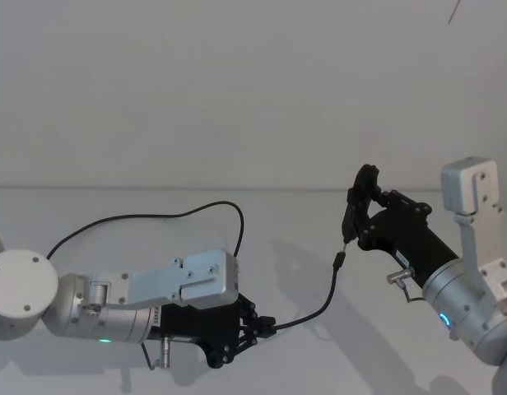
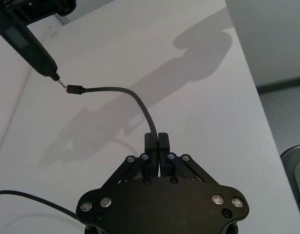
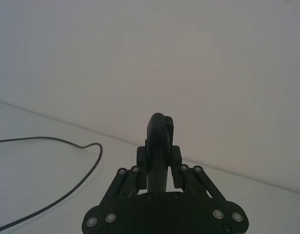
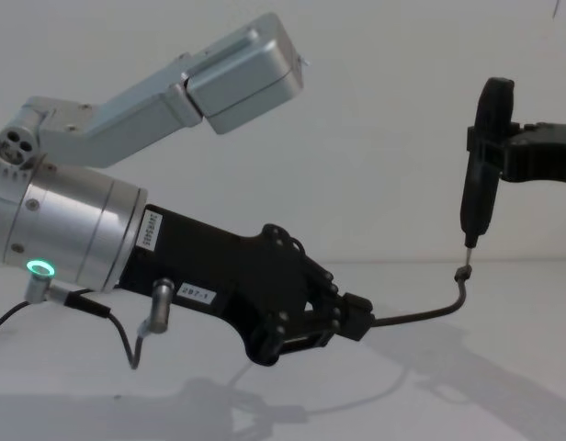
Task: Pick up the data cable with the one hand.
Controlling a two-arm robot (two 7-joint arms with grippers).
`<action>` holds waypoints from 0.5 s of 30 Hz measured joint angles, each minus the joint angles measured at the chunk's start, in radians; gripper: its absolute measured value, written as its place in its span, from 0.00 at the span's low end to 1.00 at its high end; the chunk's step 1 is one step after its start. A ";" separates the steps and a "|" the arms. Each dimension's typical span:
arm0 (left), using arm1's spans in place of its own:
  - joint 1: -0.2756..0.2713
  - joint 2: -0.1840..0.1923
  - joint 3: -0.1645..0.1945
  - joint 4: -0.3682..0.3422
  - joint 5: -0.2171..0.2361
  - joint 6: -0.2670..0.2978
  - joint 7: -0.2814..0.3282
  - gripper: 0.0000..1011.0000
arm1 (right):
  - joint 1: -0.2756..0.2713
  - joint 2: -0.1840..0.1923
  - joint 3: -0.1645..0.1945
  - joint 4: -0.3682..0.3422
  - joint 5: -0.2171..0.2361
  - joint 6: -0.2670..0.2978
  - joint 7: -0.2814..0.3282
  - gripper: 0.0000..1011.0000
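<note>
Low over the tabletop, left end effector pinched shut on the data cable. Free end curves upward, plug just beside the metal tip of a slim black tool clamped in the right end effector.

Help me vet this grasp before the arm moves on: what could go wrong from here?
The left tool pinches the data cable only at its fingertips, so it may slip or twist. The plug sits almost against the metal tip of the black pen-shaped device in the right tool; a small move could knock them.
</note>
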 joint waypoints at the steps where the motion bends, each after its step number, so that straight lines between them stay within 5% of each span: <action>1: 0.000 0.000 0.000 0.000 0.000 0.000 0.000 0.04 | 0.000 0.000 0.000 0.000 0.000 0.000 0.000 0.28; 15: 0.000 0.000 0.000 0.000 0.000 0.000 0.000 0.04 | -0.004 -0.009 0.016 0.000 -0.019 0.006 -0.010 0.28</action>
